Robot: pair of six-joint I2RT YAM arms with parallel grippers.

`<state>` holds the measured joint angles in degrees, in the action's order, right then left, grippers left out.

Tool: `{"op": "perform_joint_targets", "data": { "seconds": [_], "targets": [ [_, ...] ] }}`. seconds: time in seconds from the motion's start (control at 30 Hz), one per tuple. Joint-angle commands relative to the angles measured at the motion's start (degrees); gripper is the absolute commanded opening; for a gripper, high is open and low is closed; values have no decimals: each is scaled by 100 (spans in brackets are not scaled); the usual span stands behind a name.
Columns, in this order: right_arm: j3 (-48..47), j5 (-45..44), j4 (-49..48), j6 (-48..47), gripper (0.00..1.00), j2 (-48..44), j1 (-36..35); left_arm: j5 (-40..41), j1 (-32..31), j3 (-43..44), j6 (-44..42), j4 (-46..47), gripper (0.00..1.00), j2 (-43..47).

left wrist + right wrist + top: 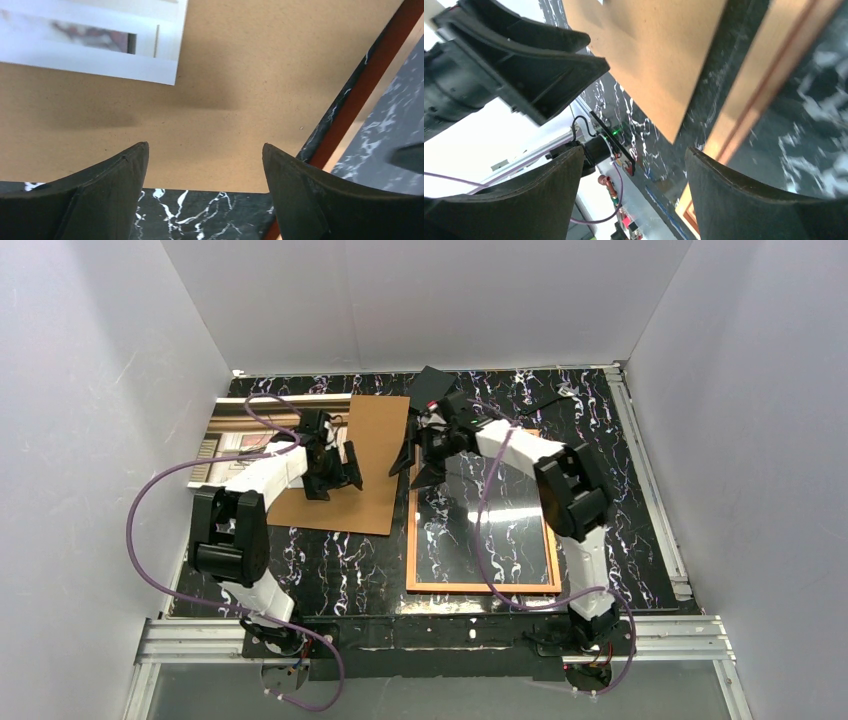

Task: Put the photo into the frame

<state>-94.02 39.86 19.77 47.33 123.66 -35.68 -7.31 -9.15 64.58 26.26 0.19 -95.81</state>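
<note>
The thin orange-red rectangular frame [440, 587] lies flat at the near right on the black, white-veined marble tabletop [330, 565]; a narrow strip of marble parts its left rail from the plain brown cardboard board [380, 430]; the left gripper [348, 470] hangs above that board, jaws wide apart, holding nothing; the right gripper [425, 462] hovers over the frame's far left corner, jaws likewise spread and empty; at the far left lies the window-print paper photo [235, 422], one corner lapping onto the board.
</note>
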Motion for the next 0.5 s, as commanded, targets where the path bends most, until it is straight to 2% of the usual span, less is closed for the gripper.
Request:
{"op": "perform_joint_targets", "data": {
  "seconds": [0.0, 0.2, 0.47],
  "targets": [
    [662, 73, -217, -329, 82, -1109, 363, 973, -343, -113, -1061, -405, 84, 367],
    [1539, -46, 1, -674, 83, -2015, 811, 1722, -629, 18, -2197, -462, 82, 454],
    [2257, -109, 179, -971, 83, -2568, 1048, 2304, -999, 736, -3506, -1044, 82, -229]
  ]
}}
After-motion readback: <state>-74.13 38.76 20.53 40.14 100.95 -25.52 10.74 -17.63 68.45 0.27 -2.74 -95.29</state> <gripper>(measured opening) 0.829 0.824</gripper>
